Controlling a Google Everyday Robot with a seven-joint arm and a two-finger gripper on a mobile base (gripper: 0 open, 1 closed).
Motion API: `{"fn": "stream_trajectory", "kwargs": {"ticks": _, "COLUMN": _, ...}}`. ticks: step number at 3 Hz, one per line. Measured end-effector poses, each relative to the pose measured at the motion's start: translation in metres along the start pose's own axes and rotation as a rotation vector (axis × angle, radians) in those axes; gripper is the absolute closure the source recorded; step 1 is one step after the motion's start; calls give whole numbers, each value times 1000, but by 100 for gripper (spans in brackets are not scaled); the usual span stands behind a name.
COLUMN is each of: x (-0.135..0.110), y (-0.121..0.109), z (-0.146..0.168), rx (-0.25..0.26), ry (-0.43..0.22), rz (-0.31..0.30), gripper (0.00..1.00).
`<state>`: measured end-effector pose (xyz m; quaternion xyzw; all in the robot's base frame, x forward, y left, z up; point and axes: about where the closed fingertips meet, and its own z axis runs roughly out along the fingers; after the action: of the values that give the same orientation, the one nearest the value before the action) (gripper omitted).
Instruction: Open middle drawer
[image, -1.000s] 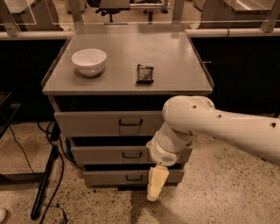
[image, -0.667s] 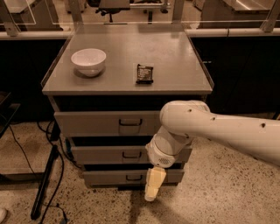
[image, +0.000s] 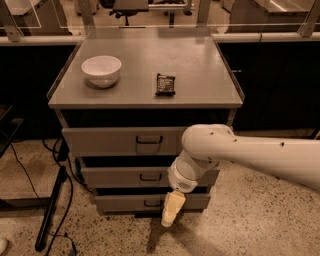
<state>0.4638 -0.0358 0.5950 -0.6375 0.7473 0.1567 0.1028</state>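
A grey metal cabinet (image: 150, 97) has three drawer fronts. The middle drawer (image: 125, 176) is a low, wide grey panel with a small dark bar handle (image: 150, 177); it sits pushed in. My white arm reaches in from the right, and its wrist covers part of the drawer right of the handle. My gripper (image: 171, 210) hangs pointing down in front of the bottom drawer (image: 130, 202), below and right of the middle handle, touching nothing I can see.
A white bowl (image: 101, 70) and a dark snack packet (image: 165, 84) lie on the cabinet top. The taller top drawer (image: 115, 140) is above. A black stand leg and cables (image: 52, 205) are on the speckled floor at left. Glass-panelled counters stand behind.
The arm and gripper have shifted slightly left across the drawer fronts. The drawers have not moved.
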Motion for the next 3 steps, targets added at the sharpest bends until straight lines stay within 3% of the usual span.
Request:
{"fn": "stream_trajectory", "kwargs": {"ticks": 1, "x": 0, "y": 0, "z": 0, "rx": 0, "ry": 0, "rz": 0, "gripper": 0}}
{"fn": "stream_trajectory", "kwargs": {"ticks": 2, "x": -17, "y": -24, "z": 31, "rx": -8, "ry": -28, "rz": -19, "gripper": 0}}
{"fn": "stream_trajectory", "kwargs": {"ticks": 3, "x": -17, "y": -24, "z": 31, "rx": -9, "ry": -28, "rz": -19, "gripper": 0}}
